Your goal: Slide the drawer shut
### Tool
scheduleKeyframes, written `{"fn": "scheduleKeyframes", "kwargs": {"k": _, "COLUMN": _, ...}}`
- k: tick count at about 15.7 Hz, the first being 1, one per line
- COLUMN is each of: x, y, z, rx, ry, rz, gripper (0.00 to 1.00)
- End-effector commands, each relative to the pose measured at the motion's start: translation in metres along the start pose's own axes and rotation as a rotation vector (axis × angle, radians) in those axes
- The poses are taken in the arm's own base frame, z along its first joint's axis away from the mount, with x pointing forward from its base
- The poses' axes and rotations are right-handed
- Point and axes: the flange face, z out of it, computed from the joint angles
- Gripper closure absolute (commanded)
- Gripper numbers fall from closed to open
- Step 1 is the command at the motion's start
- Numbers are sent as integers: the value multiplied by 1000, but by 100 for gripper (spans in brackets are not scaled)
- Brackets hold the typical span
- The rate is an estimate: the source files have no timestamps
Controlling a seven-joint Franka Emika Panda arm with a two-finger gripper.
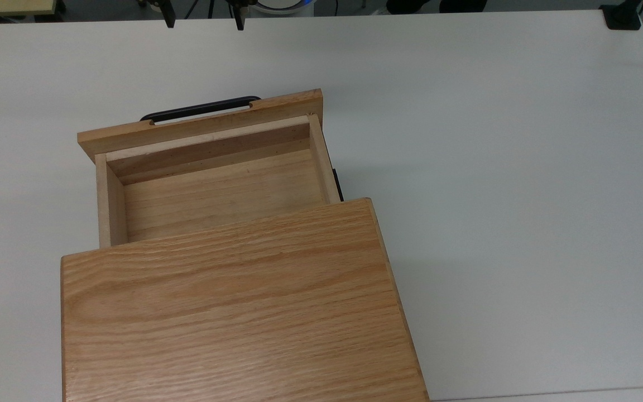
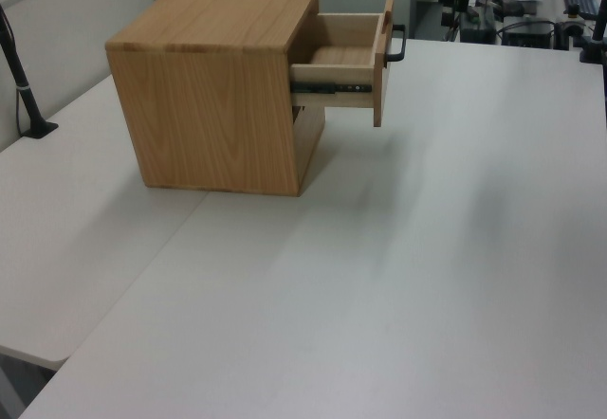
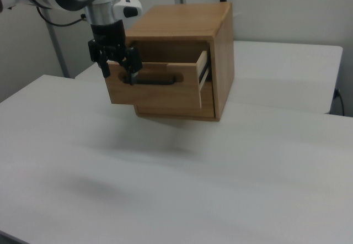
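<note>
The drawer is a light oak tray, pulled roughly halfway out of the oak cabinet, and it is empty inside. Its wide front panel carries a thin black bar handle. In the left view the drawer sticks out toward the left view's right, with the handle at its end. In the right view my gripper hangs open in front of the left part of the drawer front, overlapping the handle without gripping it.
The cabinet stands on a broad white table with wide bare room to the top view's right. In the top view my two black gripper fingers show at the table's far edge and a black clamp sits at its corner. A black pole rises at the left view's left.
</note>
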Motion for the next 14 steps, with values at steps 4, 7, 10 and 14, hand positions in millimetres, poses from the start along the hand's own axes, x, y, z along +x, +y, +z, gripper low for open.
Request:
{"fn": "scheduleKeyframes", "kwargs": {"k": 4, "x": -3, "y": 3, "z": 9, "rx": -9, "ry": -9, "rz": -202, "gripper": 0}}
{"fn": "scheduleKeyframes", "kwargs": {"k": 7, "x": 4, "y": 6, "z": 23, "rx": -23, "ry": -32, "rz": -234, "gripper": 0}}
{"fn": "scheduleKeyframes", "kwargs": {"k": 10, "x": 16, "y": 4, "z": 35, "rx": -22, "ry": -2, "rz": -231, "gripper": 47}}
{"fn": "scheduleKeyframes", "kwargs": {"k": 14, "x": 35, "y": -1, "z": 54, "rx": -29, "ry": 33, "rz": -84, "gripper": 85}}
